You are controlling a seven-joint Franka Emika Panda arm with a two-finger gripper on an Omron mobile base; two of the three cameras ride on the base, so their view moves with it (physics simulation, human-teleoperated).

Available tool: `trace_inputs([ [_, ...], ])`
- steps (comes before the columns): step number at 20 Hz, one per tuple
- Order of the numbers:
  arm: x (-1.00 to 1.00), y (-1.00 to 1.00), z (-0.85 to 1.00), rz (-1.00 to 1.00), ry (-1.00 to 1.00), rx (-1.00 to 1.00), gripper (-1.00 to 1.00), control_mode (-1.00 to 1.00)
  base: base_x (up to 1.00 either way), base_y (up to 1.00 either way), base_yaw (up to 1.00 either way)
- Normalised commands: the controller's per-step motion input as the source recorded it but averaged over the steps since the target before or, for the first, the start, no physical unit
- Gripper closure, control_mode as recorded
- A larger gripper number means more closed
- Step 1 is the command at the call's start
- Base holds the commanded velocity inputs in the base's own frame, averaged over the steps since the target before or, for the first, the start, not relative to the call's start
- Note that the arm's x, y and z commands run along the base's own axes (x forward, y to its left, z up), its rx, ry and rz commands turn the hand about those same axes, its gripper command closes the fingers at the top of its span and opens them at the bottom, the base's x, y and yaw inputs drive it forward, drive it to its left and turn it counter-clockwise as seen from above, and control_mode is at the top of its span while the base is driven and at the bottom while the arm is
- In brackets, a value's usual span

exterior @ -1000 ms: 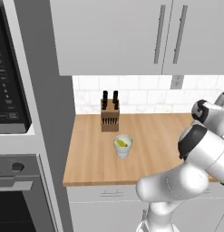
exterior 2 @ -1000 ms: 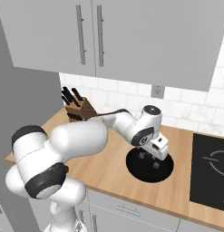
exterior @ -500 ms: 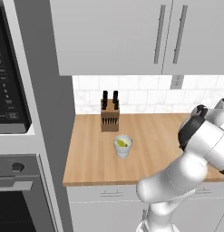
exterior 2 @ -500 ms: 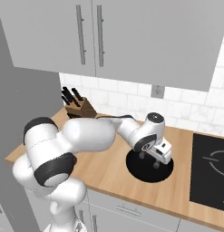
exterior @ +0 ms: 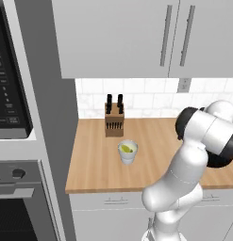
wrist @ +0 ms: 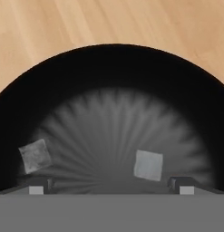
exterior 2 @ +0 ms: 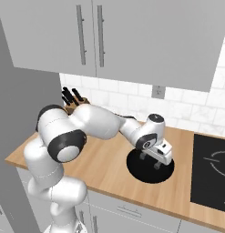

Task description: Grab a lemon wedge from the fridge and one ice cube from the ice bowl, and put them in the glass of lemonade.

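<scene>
Two ice cubes (wrist: pixel 148 165) lie in the black ice bowl (wrist: pixel 113 68) — one pale and square near the right fingertip (wrist: pixel 185 185), the other (wrist: pixel 35 155) cloudier, tilted, close to the bowl's left wall. Both cubes sit loose on the ribbed grey floor, well apart. Gripper (exterior 2: pixel 149 161) hangs over the bowl (exterior 2: pixel 137 167), jaws spread fully wide, nothing between them; neither cube touched.

1 glass of lemonade (exterior: pixel 128 151) — small pale tumbler w/ yellow liquid, a yellow-green lemon wedge (exterior: pixel 127 148) showing at the top. It stands mid-counter, nearer the front edge than the wall, just in front of the knife block (exterior: pixel 114 122). 1 knife block, wood, dark handles up, at the back by the tiled wall.

Counter (exterior: pixel 92 160) is light wood, plank grain. Bare wood all round the glass, esp. toward the left edge and front edge. Bowl is round, matte black, sits toward the front edge; black cooktop (exterior 2: pixel 211 173) off to its right.
</scene>
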Motion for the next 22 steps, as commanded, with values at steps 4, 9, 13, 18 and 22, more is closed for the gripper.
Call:
trace_inputs([
  [4, 0.0, -0.05, -0.11, 0.0, 0.07, 0.01, -1.0, -1.0, 0.0, 0.0, 0.0],
  [9, 0.0, -0.03, -0.31, 0.0, 0.05, 0.04, -1.0, -1.0, 0.0, 0.0, 0.0],
  [13, 0.0, 0.0, -0.34, 0.0, 0.02, 0.08, -1.0, -1.0, 0.0, 0.0, 0.0],
  [18, 0.0, 0.0, -0.19, 0.0, 0.0, 0.07, -1.0, -1.0, 0.0, 0.0, 0.0],
  [22, 0.0, 0.03, -0.06, 0.0, 0.0, 0.03, -1.0, -1.0, 0.0, 0.0, 0.0],
])
